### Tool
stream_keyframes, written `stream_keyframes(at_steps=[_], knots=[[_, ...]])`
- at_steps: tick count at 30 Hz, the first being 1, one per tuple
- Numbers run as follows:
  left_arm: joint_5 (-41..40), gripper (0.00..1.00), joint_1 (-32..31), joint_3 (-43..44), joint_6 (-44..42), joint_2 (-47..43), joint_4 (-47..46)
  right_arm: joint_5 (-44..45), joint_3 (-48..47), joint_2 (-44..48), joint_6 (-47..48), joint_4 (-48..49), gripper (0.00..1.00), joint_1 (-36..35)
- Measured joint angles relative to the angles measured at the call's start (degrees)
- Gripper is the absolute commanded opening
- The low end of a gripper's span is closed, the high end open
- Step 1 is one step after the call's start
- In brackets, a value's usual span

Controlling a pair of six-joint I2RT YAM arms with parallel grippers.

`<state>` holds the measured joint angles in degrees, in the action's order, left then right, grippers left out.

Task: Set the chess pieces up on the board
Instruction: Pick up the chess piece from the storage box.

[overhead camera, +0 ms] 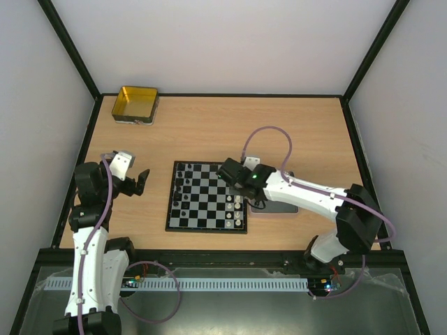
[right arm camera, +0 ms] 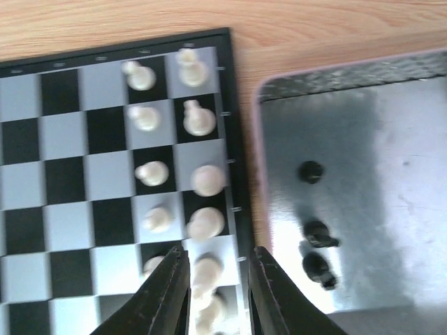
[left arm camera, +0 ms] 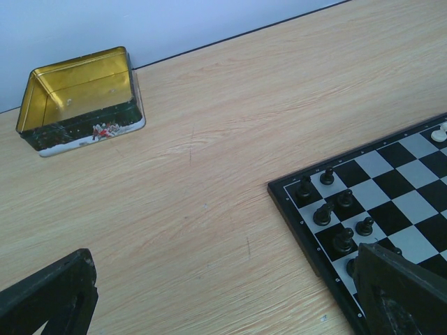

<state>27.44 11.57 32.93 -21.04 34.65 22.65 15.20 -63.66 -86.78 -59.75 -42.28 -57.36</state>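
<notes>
Surveying the bench from above: the board lies flat toward the near edge, between the two arms. Black pieces stand along its left side and white pieces along its right side, roughly two files each. The middle squares are bare.

Right arm reaches in over the board's far right corner. Wrist view: right pincer hangs above the outermost white file, its fingers narrowly parted, with nothing between them. This view is somewhat blurred.

Grey tray sits just beside the board's right edge, largely under the right arm in the overhead view. Three loose black pieces rest on it, well apart from the board's black side.

Left arm is off the board's left edge. Left pincer is spread wide above bare bench and holds nothing, with the board's black corner by one finger.

Gold tin sits in the far left corner, open side up.
</notes>
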Motion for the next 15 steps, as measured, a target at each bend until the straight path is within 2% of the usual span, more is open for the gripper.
stream_keyframes(at_steps=[9, 15], knots=[[0.0, 0.99, 0.0, 0.0, 0.0, 0.0, 0.0, -2.51, 9.84, 1.95, 3.23, 3.78, 0.23, 8.74], [0.0, 0.99, 0.02, 0.0, 0.0, 0.0, -0.02, -5.35, 12.85, 1.95, 5.4, 7.3, 0.23, 13.38]])
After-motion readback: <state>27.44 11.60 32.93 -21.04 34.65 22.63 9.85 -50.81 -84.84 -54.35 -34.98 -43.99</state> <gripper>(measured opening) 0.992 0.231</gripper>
